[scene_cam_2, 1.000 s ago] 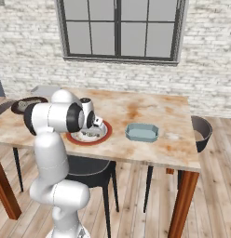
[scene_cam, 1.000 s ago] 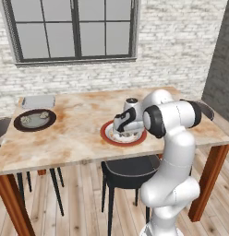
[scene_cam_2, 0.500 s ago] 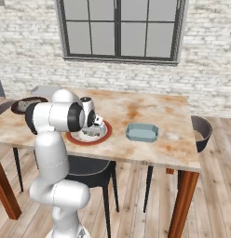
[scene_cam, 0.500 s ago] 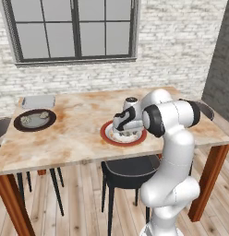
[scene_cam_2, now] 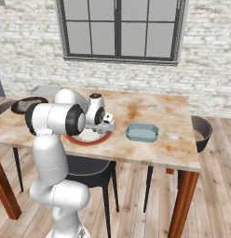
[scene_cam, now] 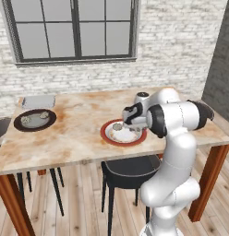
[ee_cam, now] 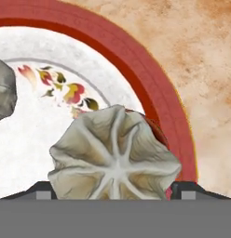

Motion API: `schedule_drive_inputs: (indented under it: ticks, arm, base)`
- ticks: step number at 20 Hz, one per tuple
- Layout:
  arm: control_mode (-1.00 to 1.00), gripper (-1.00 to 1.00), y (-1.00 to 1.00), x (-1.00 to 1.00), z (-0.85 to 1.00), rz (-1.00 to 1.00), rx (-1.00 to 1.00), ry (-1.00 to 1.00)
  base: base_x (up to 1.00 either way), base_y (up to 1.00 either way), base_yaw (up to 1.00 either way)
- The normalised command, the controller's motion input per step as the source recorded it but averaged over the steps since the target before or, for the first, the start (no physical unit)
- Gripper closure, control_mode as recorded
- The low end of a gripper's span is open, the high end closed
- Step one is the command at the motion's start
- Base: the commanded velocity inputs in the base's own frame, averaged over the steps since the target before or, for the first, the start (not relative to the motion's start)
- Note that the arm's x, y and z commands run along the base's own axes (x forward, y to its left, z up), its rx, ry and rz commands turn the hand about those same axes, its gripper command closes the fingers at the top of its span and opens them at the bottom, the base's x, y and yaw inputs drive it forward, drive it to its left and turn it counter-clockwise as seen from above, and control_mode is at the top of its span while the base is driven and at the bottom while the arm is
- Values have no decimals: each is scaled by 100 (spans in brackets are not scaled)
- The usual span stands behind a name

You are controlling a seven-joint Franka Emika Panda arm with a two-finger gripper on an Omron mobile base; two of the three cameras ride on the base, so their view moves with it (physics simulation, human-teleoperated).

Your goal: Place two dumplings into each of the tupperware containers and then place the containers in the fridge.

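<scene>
One pleated dumpling [ee_cam: 115, 155] gripped between hand [ee_cam: 112, 188] tips above red-rimmed plate [ee_cam: 150, 88]; looks soft, light, squashy, so pinch plump sides gently.

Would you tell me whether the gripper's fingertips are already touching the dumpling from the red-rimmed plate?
Yes. In the hand view the dumpling sits between the fingertips, lifted off the plate.

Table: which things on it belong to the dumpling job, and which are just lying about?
Job: dumpling between the claw fingers; red-rimmed plate it was lifted from; tupperware container; second container; dumplings on dark brown plate.
Lying about: nothing.
</scene>
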Motion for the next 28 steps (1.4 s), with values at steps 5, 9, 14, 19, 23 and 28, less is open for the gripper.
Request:
schedule_drive_inputs:
  ticks: [5, 9, 14, 19, 23, 28]
  arm:
    - [-100, 100, -86, 0, 44, 0, 0, 2]
    - [-100, 100, -76, 0, 38, 0, 0, 7]
    - [-100, 100, -52, 0, 2, 0, 0, 1]
    - [-100, 100, -32, 16, -10, 0, 0, 0]
    - [-100, 100, -32, 23, -22, 0, 3, 0]
    - [-100, 100, -27, 29, -9, 0, 6, 0]
  base:
    - [0, 0, 0]
    - [0, 0, 0]
    - [0, 0, 0]
    - [0, 0, 0]
    - [0, 0, 0]
    - [0, 0, 0]
